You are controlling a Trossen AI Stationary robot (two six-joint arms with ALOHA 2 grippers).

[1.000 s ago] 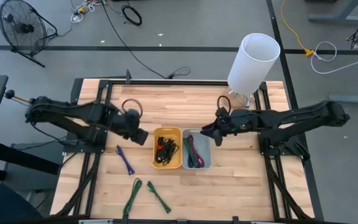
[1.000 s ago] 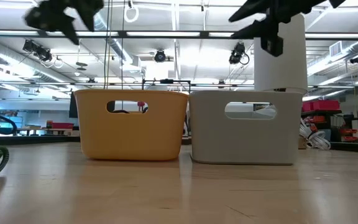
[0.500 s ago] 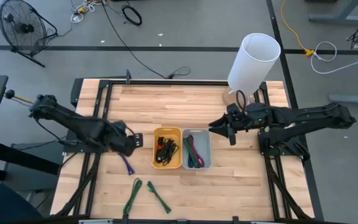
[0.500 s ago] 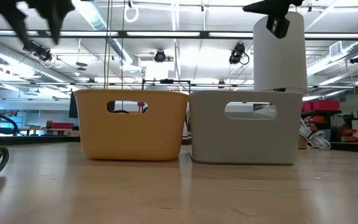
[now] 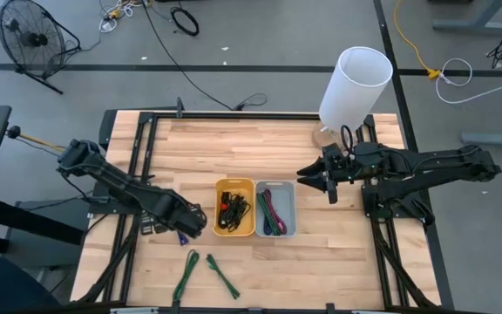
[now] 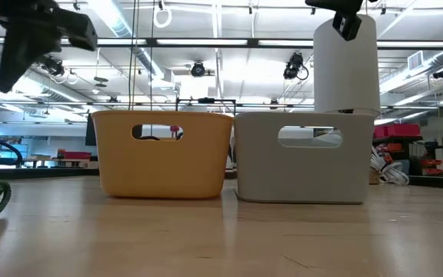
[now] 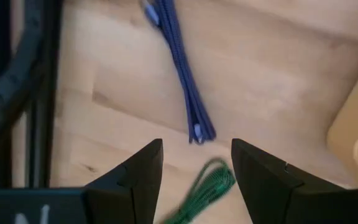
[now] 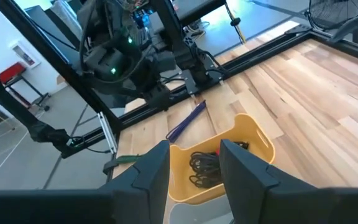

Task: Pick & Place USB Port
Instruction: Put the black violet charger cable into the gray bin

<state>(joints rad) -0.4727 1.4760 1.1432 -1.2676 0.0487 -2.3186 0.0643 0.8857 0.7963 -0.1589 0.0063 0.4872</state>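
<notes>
A purple USB cable [image 7: 182, 74] lies flat on the wooden table, left of the yellow bin [image 5: 234, 208]; its near end [image 5: 182, 237] peeks out below my left gripper. My left gripper [image 7: 194, 168] hangs open just above that cable, fingers pointing down, touching nothing. Two green cables [image 5: 186, 275] [image 5: 222, 275] lie nearer the front edge. My right gripper [image 5: 316, 179] hovers open and empty to the right of the grey bin [image 5: 275, 209], high above the table. In the right wrist view the purple cable [image 8: 188, 121] lies beyond the yellow bin [image 8: 222, 162].
The yellow bin holds black cables [image 5: 234, 209] and the grey bin green and pink ones [image 5: 273, 214]. A tall white cylinder [image 5: 356, 87] stands at the far right. Black frame rails [image 5: 138, 174] run along the table's left side. Bare wood lies toward the near right.
My left gripper has swung toward the table's near edge and come down, rolling about its own axis, from beside the yellow bin's left wall to above the purple cable. My right gripper has drawn back toward the right edge and risen a little. No cable has moved.
</notes>
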